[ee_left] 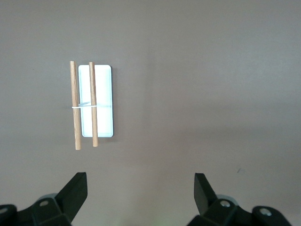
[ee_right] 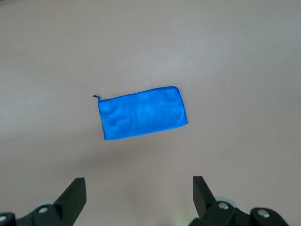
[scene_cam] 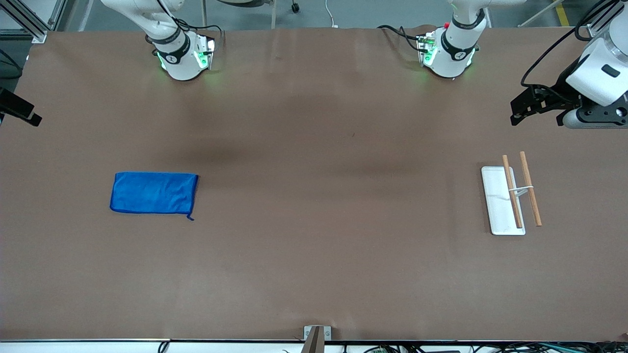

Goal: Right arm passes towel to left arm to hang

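The bright blue towel lies flat on the brown table toward the right arm's end, with its small corner tail on the side nearer the front camera. It also shows in the right wrist view. My right gripper is open and empty, high over the table beside the towel; only a black part of it shows at the front view's edge. My left gripper is open and empty, high over the table at the left arm's end, near the hanging rack.
The rack has a white flat base and two wooden rods joined by a thin white wire. It stands toward the left arm's end. A small metal bracket sits at the table's near edge.
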Controlling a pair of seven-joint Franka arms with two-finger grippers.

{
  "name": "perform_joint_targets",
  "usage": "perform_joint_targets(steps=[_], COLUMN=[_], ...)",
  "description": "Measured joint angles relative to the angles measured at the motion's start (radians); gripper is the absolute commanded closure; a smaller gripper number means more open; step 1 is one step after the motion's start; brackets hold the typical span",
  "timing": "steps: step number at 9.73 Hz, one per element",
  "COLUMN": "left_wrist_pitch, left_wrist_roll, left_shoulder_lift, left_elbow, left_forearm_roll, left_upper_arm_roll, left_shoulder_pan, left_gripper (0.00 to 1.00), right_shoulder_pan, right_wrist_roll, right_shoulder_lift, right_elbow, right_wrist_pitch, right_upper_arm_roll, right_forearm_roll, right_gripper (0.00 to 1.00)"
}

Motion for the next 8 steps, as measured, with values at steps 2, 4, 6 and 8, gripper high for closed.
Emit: perform_joint_targets(steps=[2,4,6,8], left_wrist_pitch=[0.0,0.0,0.0,0.002], left_wrist_roll=[0.0,0.0,0.0,0.0], left_shoulder_lift=[0.0,0.0,0.0,0.0], left_elbow=[0.0,0.0,0.0,0.001], left_forearm_roll=[0.0,0.0,0.0,0.0], left_upper_arm_roll=[0.0,0.0,0.0,0.0], left_shoulder_pan=[0.0,0.0,0.0,0.0], left_gripper=[0.0,0.0,0.0,0.0], right_shoulder_pan=[0.0,0.0,0.0,0.0], right_wrist_roll=[0.0,0.0,0.0,-0.009], right_shoulder_lift=[0.0,0.0,0.0,0.004], right_elbow=[0.0,0.0,0.0,-0.004], right_wrist_pitch=[0.0,0.0,0.0,-0.003], right_upper_arm_roll=[0.0,0.0,0.0,0.0], right_forearm_roll=[0.001,0.001,0.001,0.001], right_gripper=[0.0,0.0,0.0,0.0])
